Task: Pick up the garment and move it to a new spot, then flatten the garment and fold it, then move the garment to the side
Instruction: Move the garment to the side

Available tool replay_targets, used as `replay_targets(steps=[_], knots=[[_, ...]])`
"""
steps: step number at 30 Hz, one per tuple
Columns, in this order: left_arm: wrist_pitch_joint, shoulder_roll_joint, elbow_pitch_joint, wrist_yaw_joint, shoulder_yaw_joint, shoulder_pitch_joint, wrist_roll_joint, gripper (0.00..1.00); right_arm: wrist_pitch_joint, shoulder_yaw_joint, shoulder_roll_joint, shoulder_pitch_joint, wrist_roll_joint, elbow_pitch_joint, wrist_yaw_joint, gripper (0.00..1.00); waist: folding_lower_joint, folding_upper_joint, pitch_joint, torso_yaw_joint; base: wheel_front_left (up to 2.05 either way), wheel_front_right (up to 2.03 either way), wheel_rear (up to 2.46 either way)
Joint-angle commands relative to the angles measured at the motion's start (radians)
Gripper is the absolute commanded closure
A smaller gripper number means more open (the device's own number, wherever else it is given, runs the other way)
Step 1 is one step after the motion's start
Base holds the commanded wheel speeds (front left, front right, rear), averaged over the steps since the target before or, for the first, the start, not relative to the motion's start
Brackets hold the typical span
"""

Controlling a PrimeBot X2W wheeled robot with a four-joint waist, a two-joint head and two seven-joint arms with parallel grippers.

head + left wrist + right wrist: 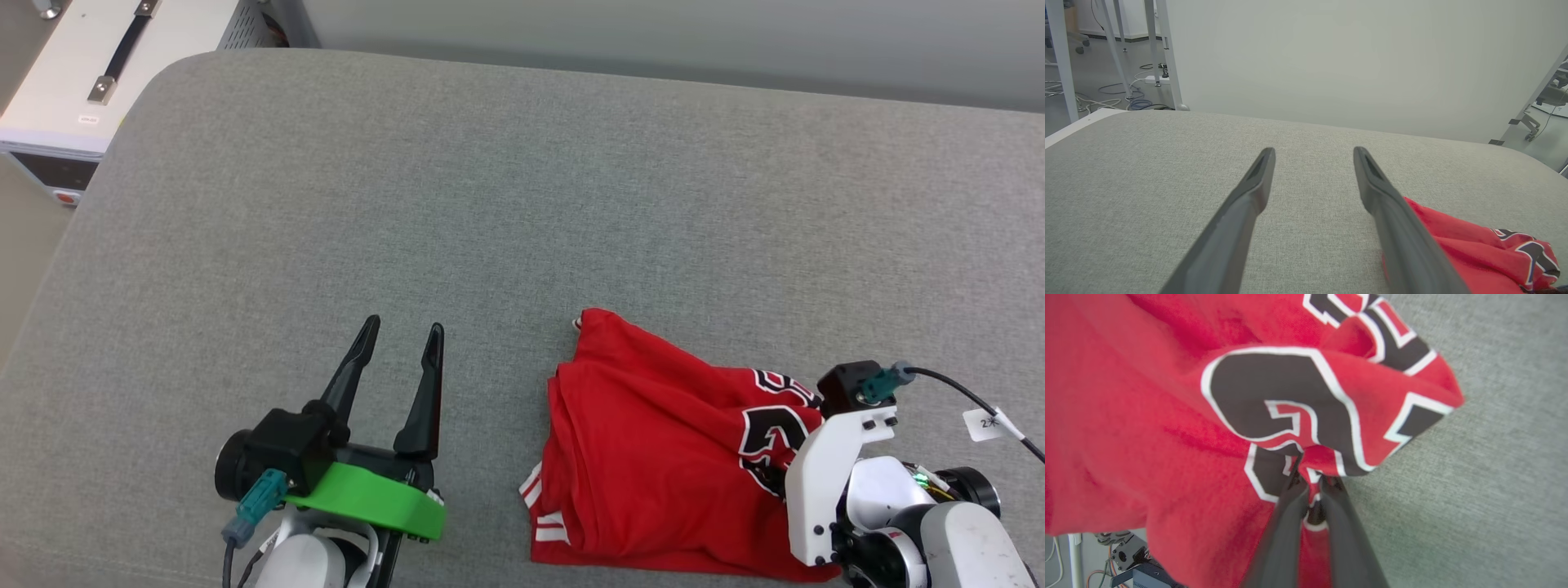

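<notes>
The garment (653, 441) is a red jersey shirt lying crumpled on the grey fabric surface (490, 204) at the lower right, with black-white lettering on its right part and white striped trim at its lower left edge. In the right wrist view my right gripper (1310, 479) is shut on a fold of the garment (1147, 396) at the lettering. In the head view its white wrist bracket (824, 482) covers the fingers. My left gripper (406, 324) stands open to the left of the shirt, apart from it. In the left wrist view the left gripper (1312, 150) holds nothing, and the garment (1474, 245) lies to its right.
A white case with a black handle (82, 73) stands beyond the surface's far left corner. A pale wall (653, 33) runs behind the far edge. White table legs and floor cables (1114, 81) show at the left. A tagged black cable (988, 416) trails from my right wrist.
</notes>
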Motion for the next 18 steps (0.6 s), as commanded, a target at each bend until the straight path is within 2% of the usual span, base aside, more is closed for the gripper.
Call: replay_targets(steps=[1,6,11,18], knots=[[-0.006,-0.003,0.004,-0.003,0.004,-0.016,0.007,0.0,-0.019,0.021,-0.011,-0.005,-0.001,0.018,-0.001,1.0,0.0,0.0,-0.008,-0.009,0.0,0.0,0.0],[-0.006,0.0,0.001,-0.003,0.004,-0.011,0.002,0.0,-0.088,0.075,-0.093,-0.041,-0.034,-0.019,-0.001,1.0,0.0,0.0,-0.019,-0.041,0.0,0.0,0.0],[-0.006,0.004,-0.01,-0.003,-0.006,-0.022,0.003,0.0,-0.125,0.148,-0.232,-0.105,-0.058,-0.052,-0.001,1.0,0.0,0.0,0.002,-0.105,0.0,0.0,0.0],[-0.006,0.013,-0.023,-0.003,-0.039,-0.073,0.016,0.0,-0.163,0.18,-0.431,-0.229,-0.037,-0.048,-0.001,1.0,0.0,0.0,0.081,-0.218,0.0,0.0,0.0]])
